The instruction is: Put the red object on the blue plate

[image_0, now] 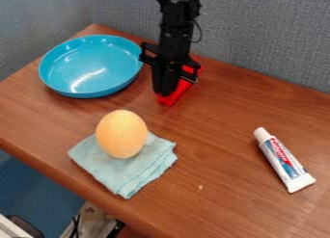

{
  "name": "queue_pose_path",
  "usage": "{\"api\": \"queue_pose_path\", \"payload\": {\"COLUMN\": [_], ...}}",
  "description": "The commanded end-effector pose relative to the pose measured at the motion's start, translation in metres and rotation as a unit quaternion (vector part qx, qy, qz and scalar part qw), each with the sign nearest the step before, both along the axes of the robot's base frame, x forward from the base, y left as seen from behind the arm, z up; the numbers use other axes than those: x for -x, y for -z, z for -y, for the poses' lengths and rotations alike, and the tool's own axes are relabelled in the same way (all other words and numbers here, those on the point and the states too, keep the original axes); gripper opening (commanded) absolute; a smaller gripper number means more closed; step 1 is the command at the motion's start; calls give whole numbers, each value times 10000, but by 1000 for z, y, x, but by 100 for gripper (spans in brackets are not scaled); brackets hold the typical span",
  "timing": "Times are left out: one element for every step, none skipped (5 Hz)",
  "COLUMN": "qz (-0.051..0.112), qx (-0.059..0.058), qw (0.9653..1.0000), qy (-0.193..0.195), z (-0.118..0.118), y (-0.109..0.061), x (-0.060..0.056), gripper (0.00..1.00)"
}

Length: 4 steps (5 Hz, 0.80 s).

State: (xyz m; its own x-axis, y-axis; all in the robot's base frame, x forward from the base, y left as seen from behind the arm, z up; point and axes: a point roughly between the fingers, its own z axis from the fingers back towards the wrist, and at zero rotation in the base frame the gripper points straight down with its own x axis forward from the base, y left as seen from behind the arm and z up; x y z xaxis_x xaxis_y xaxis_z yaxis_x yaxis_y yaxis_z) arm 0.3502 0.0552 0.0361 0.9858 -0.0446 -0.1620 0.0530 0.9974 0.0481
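Note:
The red object (187, 84) is a small red block lying on the wooden table just right of the blue plate (85, 68). My gripper (167, 89) comes straight down from the black arm and stands over the block. Its fingers are closed on the block, and red shows at their right side and below the tips. The block still rests at table level. The plate is a round cyan dish at the back left, with nothing in it.
An orange egg-shaped ball (122, 134) sits on a teal folded cloth (145, 168) near the front edge. A toothpaste tube (283, 158) lies at the right. A grey wall runs behind the table (219, 126).

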Motion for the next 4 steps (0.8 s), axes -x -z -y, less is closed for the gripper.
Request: {"api": "queue_pose_path", "payload": {"qz": [377,404,428,453], "qx": [-36,-14,7,27], "qw": [9993,9992,9991,9990], "qy": [-52,-29,-6,17], "z": [-8,-8,-8,-7], "y": [-27,-32,-36,-40], "x": [-7,-6,-6,-6], "gripper": [0,0,0,0]}}
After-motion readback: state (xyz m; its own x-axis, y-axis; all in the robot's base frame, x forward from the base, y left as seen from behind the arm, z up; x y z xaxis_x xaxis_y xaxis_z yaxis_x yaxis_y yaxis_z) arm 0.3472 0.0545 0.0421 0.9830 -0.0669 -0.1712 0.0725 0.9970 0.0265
